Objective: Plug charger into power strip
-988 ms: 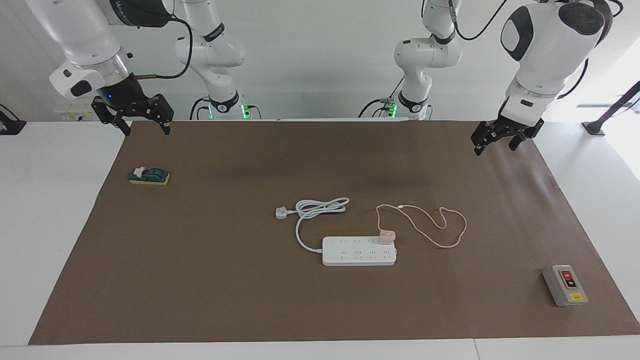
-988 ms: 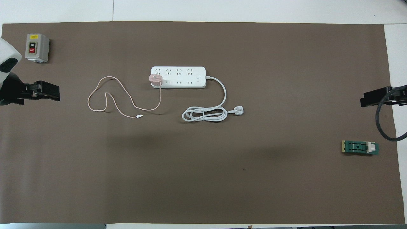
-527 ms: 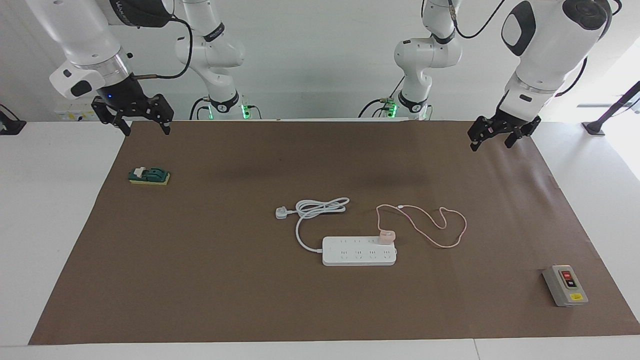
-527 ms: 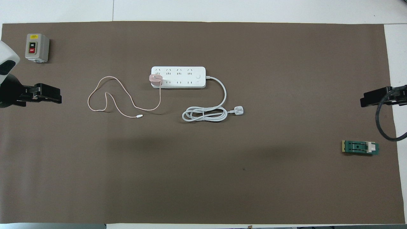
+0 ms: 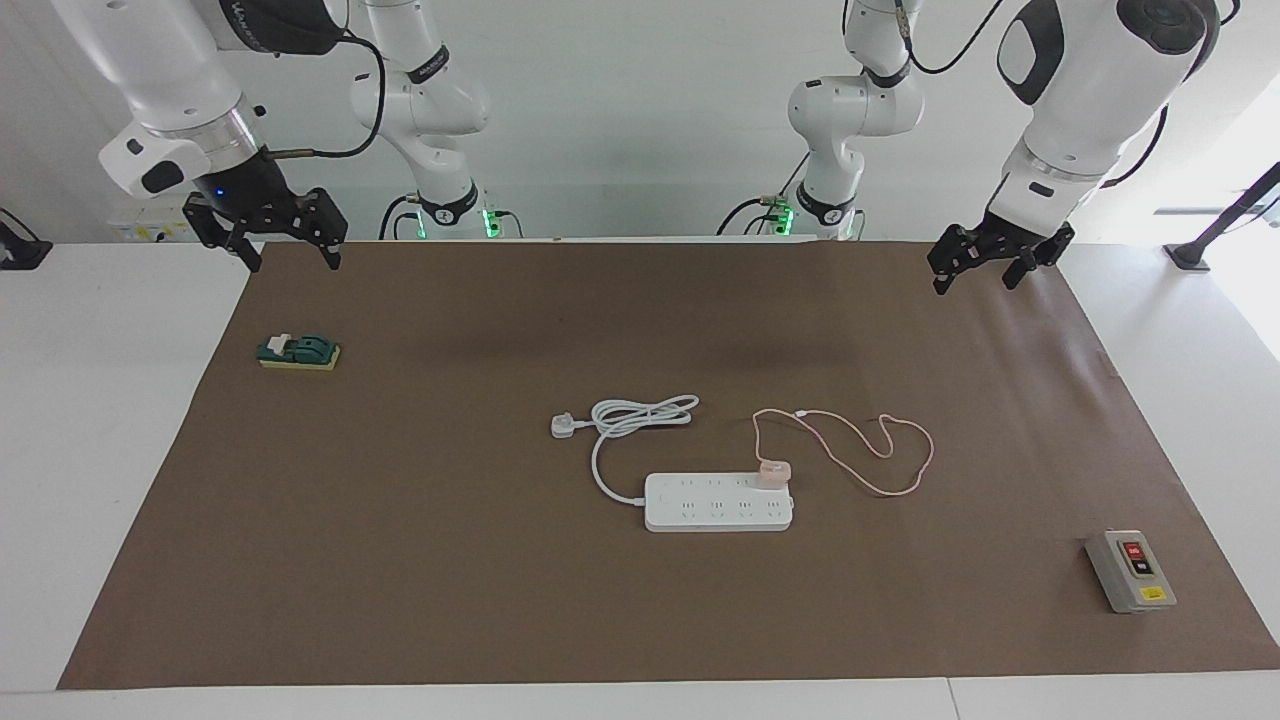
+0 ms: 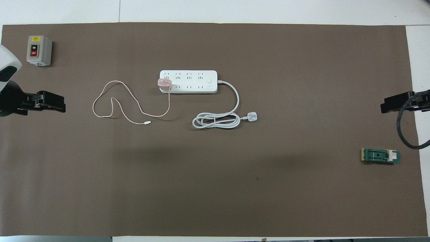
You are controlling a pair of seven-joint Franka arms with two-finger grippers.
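The white power strip [image 5: 700, 505] lies flat in the middle of the brown mat; it also shows in the overhead view [image 6: 193, 81]. The pale pink charger [image 5: 774, 471] sits upright on the strip's end toward the left arm, seated in a socket [image 6: 164, 84]. Its thin pink cable [image 5: 880, 450] loops over the mat toward the left arm's end. My left gripper [image 5: 975, 278] hangs open and empty over the mat's edge at its own end. My right gripper [image 5: 292, 262] waits open and empty over the mat's edge at its own end [image 6: 391, 103].
The strip's thick white cord [image 5: 640, 415] lies coiled nearer to the robots, ending in a white three-pin plug [image 5: 564, 426]. A grey box with red and black buttons [image 5: 1130, 570] stands at the left arm's end. A small green part [image 5: 298, 352] lies at the right arm's end.
My left gripper has risen a little and drifted toward the table's middle. The right arm, charger and power strip have not moved.
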